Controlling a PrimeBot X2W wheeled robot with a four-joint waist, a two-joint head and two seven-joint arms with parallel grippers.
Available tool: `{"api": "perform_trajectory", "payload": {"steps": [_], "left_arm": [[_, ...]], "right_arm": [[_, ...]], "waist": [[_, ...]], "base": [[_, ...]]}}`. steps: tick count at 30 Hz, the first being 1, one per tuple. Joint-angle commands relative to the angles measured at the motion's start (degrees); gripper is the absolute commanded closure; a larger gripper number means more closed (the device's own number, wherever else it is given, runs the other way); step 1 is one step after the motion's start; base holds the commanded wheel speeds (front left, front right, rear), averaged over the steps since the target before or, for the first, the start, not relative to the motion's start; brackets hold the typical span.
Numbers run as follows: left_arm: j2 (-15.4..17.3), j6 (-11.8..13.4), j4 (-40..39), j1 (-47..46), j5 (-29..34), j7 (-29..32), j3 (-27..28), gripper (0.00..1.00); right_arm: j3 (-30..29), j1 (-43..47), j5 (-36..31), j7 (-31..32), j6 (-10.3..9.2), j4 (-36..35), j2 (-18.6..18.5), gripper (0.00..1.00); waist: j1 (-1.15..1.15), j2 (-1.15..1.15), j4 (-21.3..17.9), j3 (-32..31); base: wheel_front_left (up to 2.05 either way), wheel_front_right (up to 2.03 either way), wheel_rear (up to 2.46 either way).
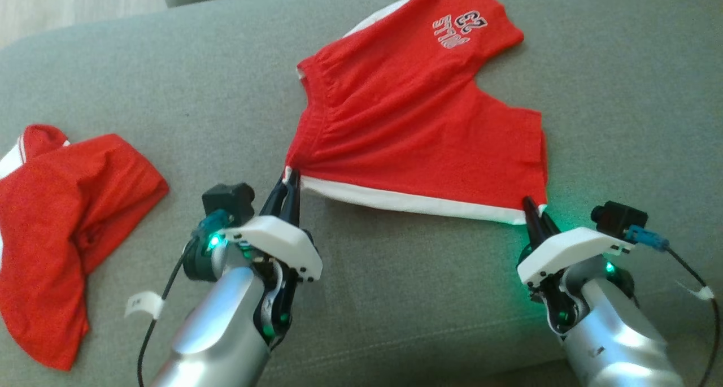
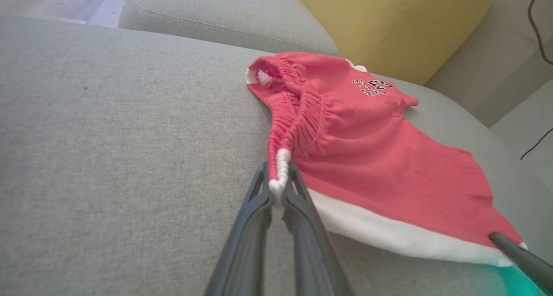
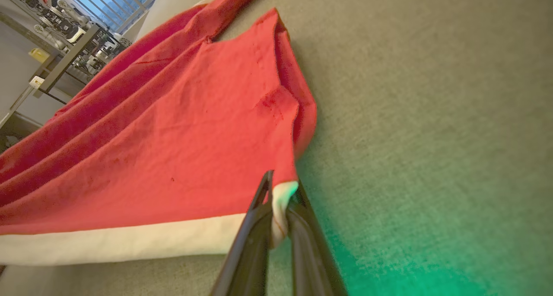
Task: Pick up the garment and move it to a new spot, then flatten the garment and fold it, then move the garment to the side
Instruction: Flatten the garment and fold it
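Note:
The garment (image 1: 418, 116) is a pair of red shorts with white side stripes and a printed logo, spread on a grey cushion (image 1: 169, 93). My left gripper (image 1: 289, 185) is shut on the near waistband corner, where the white stripe (image 2: 278, 175) is pinched between its fingers. My right gripper (image 1: 532, 211) is shut on the near leg-hem corner; the right wrist view shows the white corner (image 3: 281, 201) clamped between both fingers. The near white edge (image 1: 406, 200) runs between the two grippers. The right gripper's dark fingertip (image 2: 514, 255) shows at the shorts' far corner in the left wrist view.
A second red garment (image 1: 62, 229) lies crumpled at the left of the cushion. A yellow cushion (image 2: 389, 19) stands behind the shorts. Wooden floor (image 1: 68, 3) lies beyond the cushion's far left edge. A metal shelf with equipment (image 3: 65, 32) stands in the background.

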Motion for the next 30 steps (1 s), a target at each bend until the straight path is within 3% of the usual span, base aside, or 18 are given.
{"api": "perform_trajectory", "payload": {"steps": [1,11,16,22,30], "left_arm": [[0.47,0.09,-1.83,-0.57,0.76,-0.35,2.3,1.0],[0.47,0.05,-8.47,3.34,1.36,-0.35,5.56,1.0],[0.63,0.71,-12.73,5.31,0.7,0.13,6.07,1.0],[2.42,1.86,-19.77,8.1,0.42,2.47,5.77,1.0],[4.85,5.56,-35.03,13.29,-1.98,7.84,7.2,1.0]], "right_arm": [[0.26,0.13,-1.43,-0.07,-0.01,-1.83,0.72,1.0],[-9.59,2.46,-16.02,0.0,-0.01,-16.93,0.72,1.0],[-12.42,4.64,-20.8,4.84,-0.01,-29.3,0.72,1.0],[-15.16,11.28,-22.4,13.13,-0.01,-47.42,0.72,1.0],[-17.14,19.31,-23.18,20.99,-0.01,-67.76,0.72,1.0]], "waist": [[0.0,0.0,-0.1,-0.86],[0.0,0.0,0.57,-8.37],[0.0,0.0,1.43,-11.23],[0.0,0.0,2.49,-12.9],[0.0,0.0,2.61,-14.6]], "base": [[0.0,0.0,0.0],[0.0,0.0,0.0],[0.0,0.0,0.0],[0.0,0.0,0.0],[0.0,0.0,0.0]]}}
